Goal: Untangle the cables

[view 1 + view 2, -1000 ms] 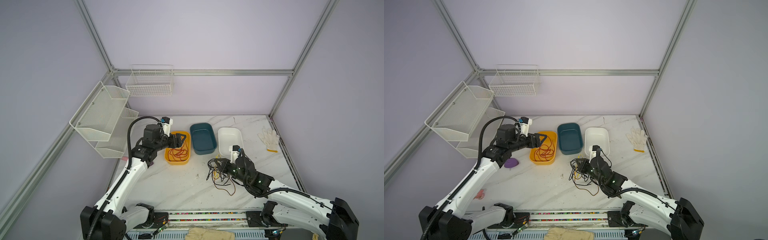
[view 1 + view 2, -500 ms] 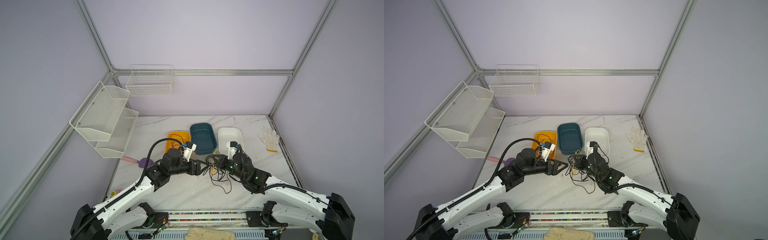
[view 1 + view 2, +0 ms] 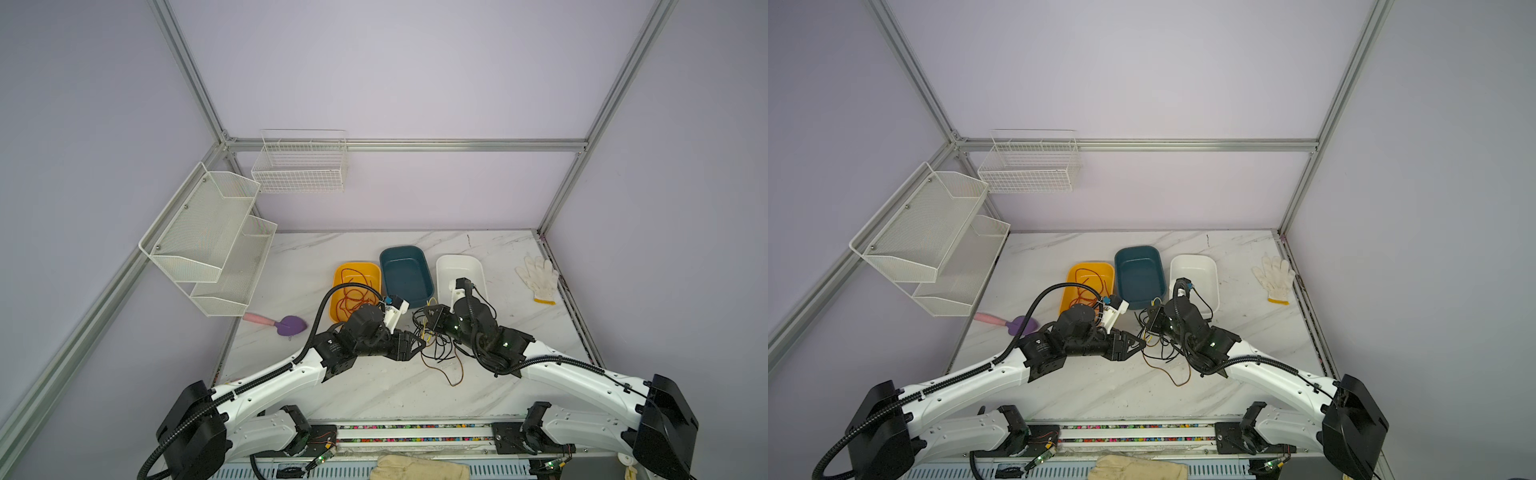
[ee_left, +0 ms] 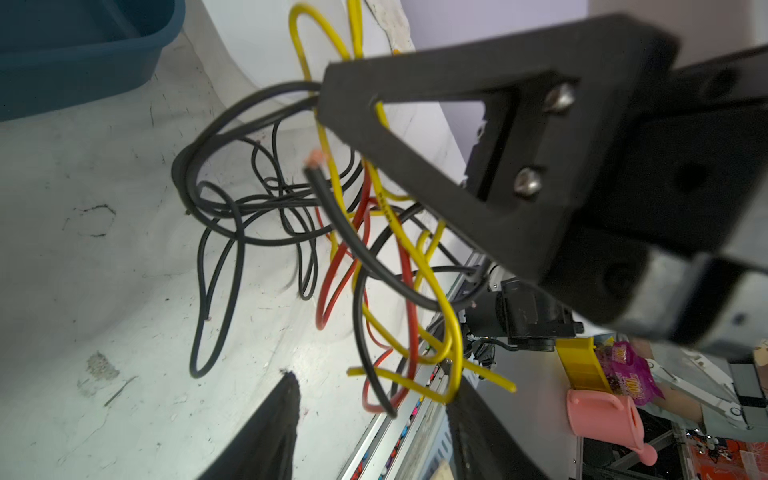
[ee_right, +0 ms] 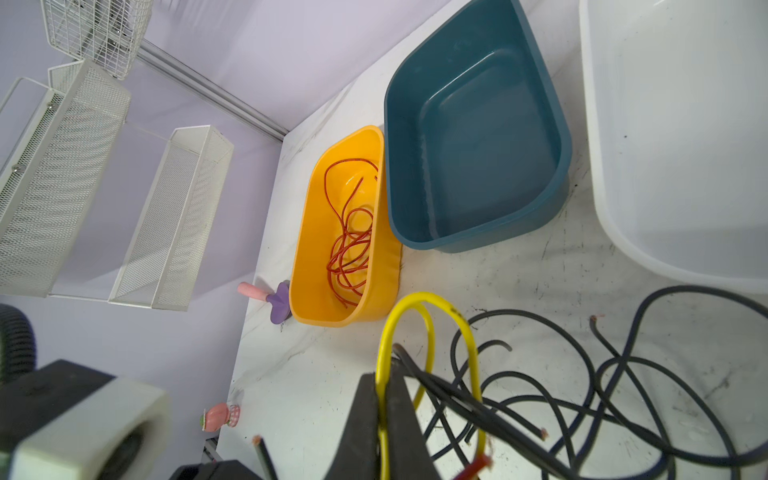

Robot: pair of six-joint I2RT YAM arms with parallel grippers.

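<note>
Cables (image 3: 436, 347) are lying tangled on the marble table (image 3: 374, 386) between both grippers. Right gripper (image 5: 383, 399) is clamping its jaws on a yellow cable (image 5: 415, 297) that is looping up beyond its tips. Left gripper (image 4: 370, 395) is hovering with jaws apart, the tangle just ahead. Red cables (image 5: 349, 241) are resting in the yellow tray (image 5: 303, 257), well beyond.

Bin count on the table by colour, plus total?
Orange bin: 1
Teal bin: 1
White bin: 1
Total: 3
</note>
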